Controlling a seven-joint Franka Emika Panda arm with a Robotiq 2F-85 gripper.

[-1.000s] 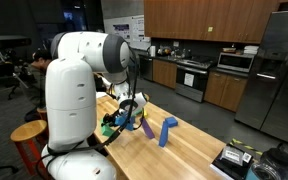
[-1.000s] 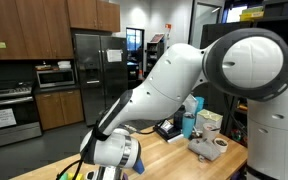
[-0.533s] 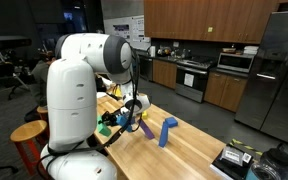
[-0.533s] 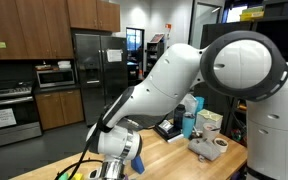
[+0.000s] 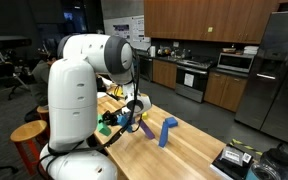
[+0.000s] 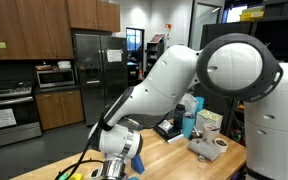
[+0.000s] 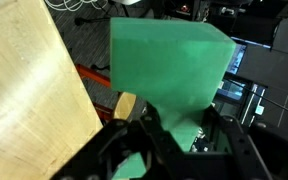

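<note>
A large green block (image 7: 169, 65) fills the middle of the wrist view, and my gripper (image 7: 182, 125) is shut on its lower end, with a black finger (image 7: 149, 128) on either side. In an exterior view the gripper (image 5: 124, 118) hangs low at the near end of the wooden table (image 5: 194, 148), the green block (image 5: 108, 124) showing beside it. A blue upright block (image 5: 166, 131) stands on the table a little further along. Only the gripper's body (image 6: 119, 160) shows in an exterior view, with the arm arching over it.
The table's edge (image 7: 79, 90) runs beside the held block, with dark floor and cables beyond it. A wooden stool (image 5: 29, 131) stands by the robot's base. A blue cup (image 6: 188, 124) and a white object (image 6: 210, 148) sit at the table's far end. Kitchen cabinets and a fridge lie behind.
The arm has shifted only slightly in both exterior views. The gripper keeps the same hold on the green block.
</note>
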